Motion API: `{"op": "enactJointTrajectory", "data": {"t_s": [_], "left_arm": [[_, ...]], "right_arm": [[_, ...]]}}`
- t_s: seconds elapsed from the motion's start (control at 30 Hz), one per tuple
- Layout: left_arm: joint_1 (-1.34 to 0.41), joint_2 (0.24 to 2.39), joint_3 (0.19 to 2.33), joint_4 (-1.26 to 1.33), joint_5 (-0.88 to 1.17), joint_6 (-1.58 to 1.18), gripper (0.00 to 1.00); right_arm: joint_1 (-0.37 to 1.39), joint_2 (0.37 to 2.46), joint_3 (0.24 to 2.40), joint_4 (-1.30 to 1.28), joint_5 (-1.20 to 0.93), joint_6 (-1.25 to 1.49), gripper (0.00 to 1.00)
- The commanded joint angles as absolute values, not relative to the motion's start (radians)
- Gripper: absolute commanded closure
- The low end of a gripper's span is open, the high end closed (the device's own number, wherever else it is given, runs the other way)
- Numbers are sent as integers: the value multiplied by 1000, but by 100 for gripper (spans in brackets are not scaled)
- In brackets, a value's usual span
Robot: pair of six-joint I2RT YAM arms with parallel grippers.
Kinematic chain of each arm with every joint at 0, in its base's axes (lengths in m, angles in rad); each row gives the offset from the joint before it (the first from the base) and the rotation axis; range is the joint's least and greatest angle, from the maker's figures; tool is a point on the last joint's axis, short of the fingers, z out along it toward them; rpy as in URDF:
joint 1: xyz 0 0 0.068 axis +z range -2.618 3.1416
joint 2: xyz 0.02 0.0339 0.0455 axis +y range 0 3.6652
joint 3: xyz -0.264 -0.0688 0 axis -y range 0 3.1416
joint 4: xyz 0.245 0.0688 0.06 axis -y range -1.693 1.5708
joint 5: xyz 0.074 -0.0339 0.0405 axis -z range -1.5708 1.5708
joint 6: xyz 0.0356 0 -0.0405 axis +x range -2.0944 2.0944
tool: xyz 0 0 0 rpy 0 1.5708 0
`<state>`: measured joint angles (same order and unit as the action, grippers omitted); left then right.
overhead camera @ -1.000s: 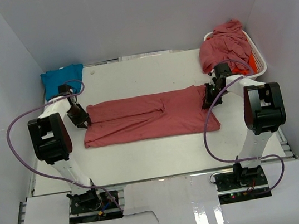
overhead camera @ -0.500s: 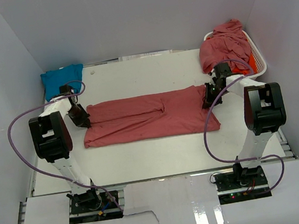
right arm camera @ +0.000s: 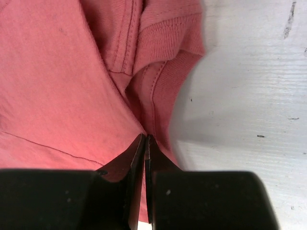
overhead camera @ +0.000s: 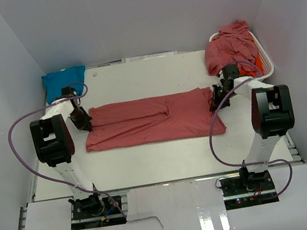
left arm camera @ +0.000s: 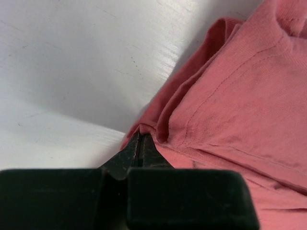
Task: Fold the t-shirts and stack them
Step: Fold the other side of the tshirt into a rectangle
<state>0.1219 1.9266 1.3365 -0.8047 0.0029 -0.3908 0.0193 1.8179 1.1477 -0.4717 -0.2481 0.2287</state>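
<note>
Two claws, both pressed together on cloth: left claw [overhead camera: 87, 125] pinches the red shirt [overhead camera: 151, 121] at its 9 o'clock end, right claw [overhead camera: 214, 103] pinches the 3 o'clock end. Shirt lies flat mid-table as a long strip. Likely light and limp, will sag and slide. Best to grip the hems or doubled edges and lift both ends evenly.

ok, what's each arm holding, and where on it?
Both hold the flat red shirt: left jaws shut on its left edge, right jaws on its right edge, about midway along each.
</note>
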Motion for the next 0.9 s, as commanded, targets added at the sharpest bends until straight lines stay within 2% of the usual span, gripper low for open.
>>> {"op": "enactJointTrajectory", "data": {"t_s": [0.0, 0.87], "left_arm": [[124, 1893, 1362, -798, -69, -396, 100], [129, 1832, 1399, -801, -166, -442, 100]], "right_arm": [[0, 1786, 1141, -497, -222, 229, 92], [-58, 1802, 1137, -511, -238, 201, 92]]}}
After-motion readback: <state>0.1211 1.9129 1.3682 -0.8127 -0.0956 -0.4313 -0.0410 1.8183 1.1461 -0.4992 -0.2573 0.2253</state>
